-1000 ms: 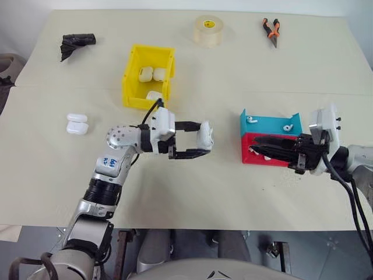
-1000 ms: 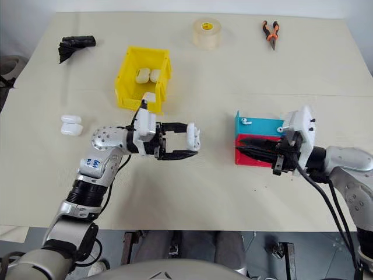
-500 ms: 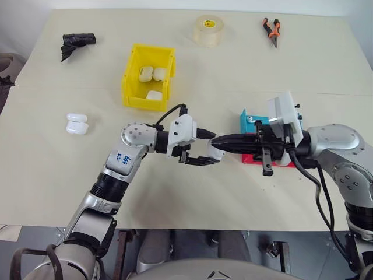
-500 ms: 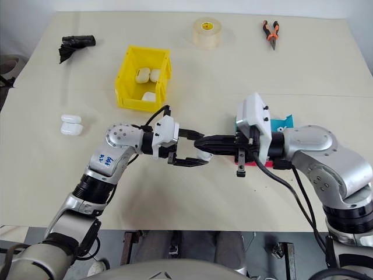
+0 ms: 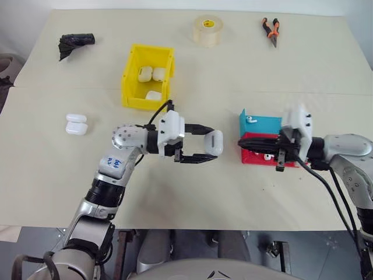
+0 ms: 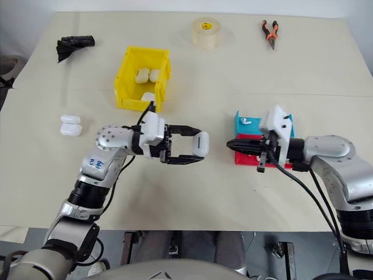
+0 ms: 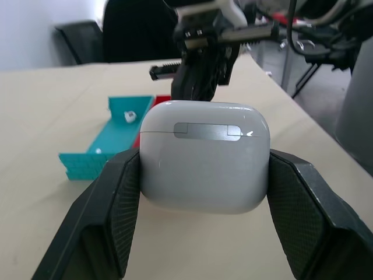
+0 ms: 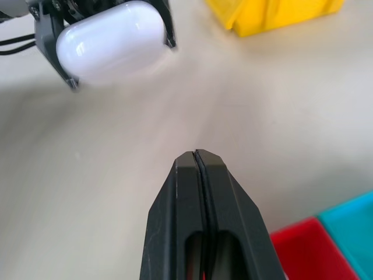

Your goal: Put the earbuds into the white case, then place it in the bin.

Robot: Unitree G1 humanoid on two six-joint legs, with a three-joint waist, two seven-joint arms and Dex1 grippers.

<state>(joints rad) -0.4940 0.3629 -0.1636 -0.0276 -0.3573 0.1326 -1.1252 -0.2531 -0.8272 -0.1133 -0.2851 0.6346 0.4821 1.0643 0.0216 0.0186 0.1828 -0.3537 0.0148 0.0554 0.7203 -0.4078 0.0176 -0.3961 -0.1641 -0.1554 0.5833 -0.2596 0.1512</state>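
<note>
**Case held above the table, right fingers pressed together**

The left gripper (image 5: 205, 144) grasped a white case (image 5: 214, 142) between its two black fingers, lid closed, raised a little above the table (image 5: 192, 198); the right gripper (image 5: 245, 142) pointed at it from the right with its fingers pressed together and nothing visible between them, and a small gap stayed between its tip and the case. Behind the right gripper stood the red tray (image 5: 256, 156), touching the blue tray (image 5: 265, 123); two earbuds (image 5: 251, 119) lay in the blue tray. Two more white cases (image 5: 76, 123) lay together on the left part of the table, well apart from the arms. Farther back stood the bin (image 5: 131, 81), yellow, with three cases inside; nothing stood between it and the left gripper. At the far edge were a black object (image 5: 74, 43), a roll of tape (image 5: 208, 30) and pliers (image 5: 270, 30).
</note>
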